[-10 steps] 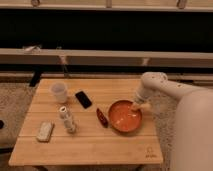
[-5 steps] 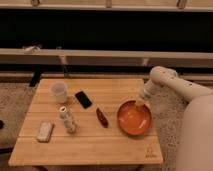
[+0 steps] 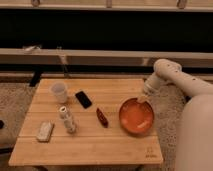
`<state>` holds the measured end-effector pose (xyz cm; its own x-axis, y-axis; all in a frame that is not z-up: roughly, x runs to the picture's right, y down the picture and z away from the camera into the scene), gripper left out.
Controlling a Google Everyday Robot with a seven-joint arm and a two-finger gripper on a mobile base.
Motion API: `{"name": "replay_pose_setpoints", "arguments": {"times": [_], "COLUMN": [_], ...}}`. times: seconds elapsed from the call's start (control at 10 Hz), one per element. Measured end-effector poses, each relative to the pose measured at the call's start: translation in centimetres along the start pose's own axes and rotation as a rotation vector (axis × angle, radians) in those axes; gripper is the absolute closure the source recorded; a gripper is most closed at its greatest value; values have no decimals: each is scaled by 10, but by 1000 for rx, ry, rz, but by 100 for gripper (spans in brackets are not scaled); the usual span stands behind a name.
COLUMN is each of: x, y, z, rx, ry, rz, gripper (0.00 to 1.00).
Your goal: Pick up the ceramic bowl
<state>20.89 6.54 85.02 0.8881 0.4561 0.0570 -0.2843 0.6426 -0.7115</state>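
A: Where is the ceramic bowl (image 3: 136,115) at this moment?

B: At the right end of the wooden table (image 3: 85,145), tipped up so its glossy orange-red inside faces the camera. A second ago it lay flat and nearer the middle of the table; half a second ago it was already lifting and sliding right. It is now further right still and more tilted.

A: And the gripper (image 3: 145,98)?

B: At the bowl's upper right rim, at the end of the white arm (image 3: 172,80) reaching in from the right. It appears to be pinching the rim, since the bowl hangs tilted from that point. The arm has drawn back to the right compared with the earlier views.

A: Anything else shifted?

B: No. The small white cup (image 3: 59,91) sits at the upper left, the black phone (image 3: 83,99) just to its right, the dark red elongated object (image 3: 102,117) near the middle and apart from the bowl, the pale bottle (image 3: 66,119) standing on the left half, and the small grey block (image 3: 44,131) near the left front edge, all where they were
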Motion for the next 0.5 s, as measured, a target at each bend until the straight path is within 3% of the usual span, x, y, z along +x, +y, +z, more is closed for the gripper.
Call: {"name": "replay_pose_setpoints", "arguments": {"times": [0.5], "x": [-8], "y": [12], "z": [-17], "rx": [-36], "ry": [-22], "rz": [-57], "gripper": [100]}}
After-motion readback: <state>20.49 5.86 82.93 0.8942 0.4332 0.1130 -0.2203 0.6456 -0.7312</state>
